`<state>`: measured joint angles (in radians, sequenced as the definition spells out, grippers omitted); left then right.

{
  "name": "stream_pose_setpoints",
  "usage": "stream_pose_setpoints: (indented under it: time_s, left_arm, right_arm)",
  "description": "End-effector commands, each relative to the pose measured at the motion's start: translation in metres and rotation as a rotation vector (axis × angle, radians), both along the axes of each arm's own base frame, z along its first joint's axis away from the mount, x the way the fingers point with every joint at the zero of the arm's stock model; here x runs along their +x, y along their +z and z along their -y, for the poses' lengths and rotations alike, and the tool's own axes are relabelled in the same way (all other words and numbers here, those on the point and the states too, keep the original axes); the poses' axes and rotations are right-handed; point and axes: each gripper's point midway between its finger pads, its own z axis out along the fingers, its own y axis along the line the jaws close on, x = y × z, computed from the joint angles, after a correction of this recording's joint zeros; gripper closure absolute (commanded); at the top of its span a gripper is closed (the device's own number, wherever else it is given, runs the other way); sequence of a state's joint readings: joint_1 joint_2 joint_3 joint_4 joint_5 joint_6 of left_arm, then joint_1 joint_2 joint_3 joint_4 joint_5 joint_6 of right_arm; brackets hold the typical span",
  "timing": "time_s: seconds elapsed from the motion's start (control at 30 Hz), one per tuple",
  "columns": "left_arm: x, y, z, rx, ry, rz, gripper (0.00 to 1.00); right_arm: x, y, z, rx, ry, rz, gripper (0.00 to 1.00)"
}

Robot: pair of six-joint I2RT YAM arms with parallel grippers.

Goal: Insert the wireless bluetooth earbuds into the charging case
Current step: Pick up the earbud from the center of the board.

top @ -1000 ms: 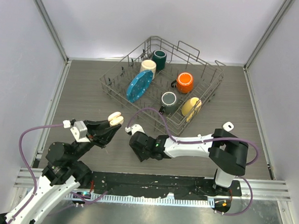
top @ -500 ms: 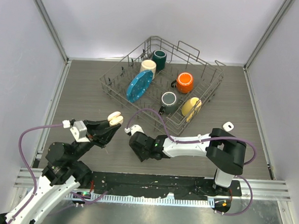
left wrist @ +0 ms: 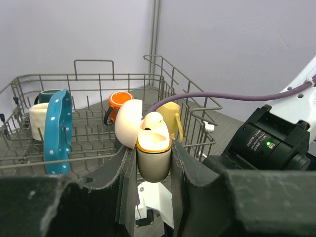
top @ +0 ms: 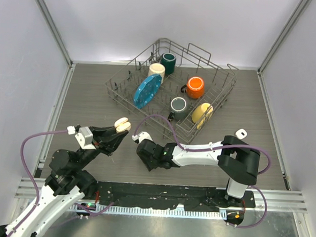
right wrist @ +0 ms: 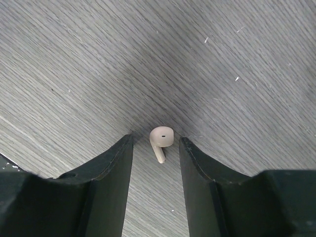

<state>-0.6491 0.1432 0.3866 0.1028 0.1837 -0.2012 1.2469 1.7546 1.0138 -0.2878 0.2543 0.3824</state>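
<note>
Cream-beige stemmed earbud (right wrist: 161,138) lies between my right gripper's (right wrist: 156,148) parted fingers, ready for pinching; left gripper (left wrist: 152,150) clamps the open beige charging case (left wrist: 153,165).

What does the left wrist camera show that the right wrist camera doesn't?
Only the left wrist view: the left gripper clamps the open charging case, which has a seated earbud poking out of it, and the dish rack stands behind.
Only the right wrist view: a cream earbud lies on the table between the right gripper's open fingers and touches neither.
Both views: the grey wood-grain table.
</note>
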Motion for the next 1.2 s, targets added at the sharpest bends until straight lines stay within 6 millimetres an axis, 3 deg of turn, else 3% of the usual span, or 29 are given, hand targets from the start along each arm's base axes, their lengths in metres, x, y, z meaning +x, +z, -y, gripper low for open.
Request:
stream_pose_setpoints:
  time_s: [0.0,0.87,1.0,1.17]
  left_arm:
    - [-0.003,0.019,-0.001,-0.036,-0.007,0.046,1.0]
    - [-0.01,0.018,-0.012,-0.067,0.017,0.042,1.0]
    - [-0.01,0.018,-0.013,-0.068,0.021,0.041,1.0]
    - [-0.009,0.016,-0.014,-0.068,0.03,0.036,1.0]
  right_arm:
    - [0.005,0.019,-0.012,0.074,-0.032,0.011,0.52]
    - [0.006,0.01,-0.009,0.103,-0.338,-0.074,0.65]
    - [0.006,0.007,-0.012,0.123,-0.408,-0.104,0.73]
    - [0.005,0.003,-0.009,0.105,-0.447,-0.115,0.74]
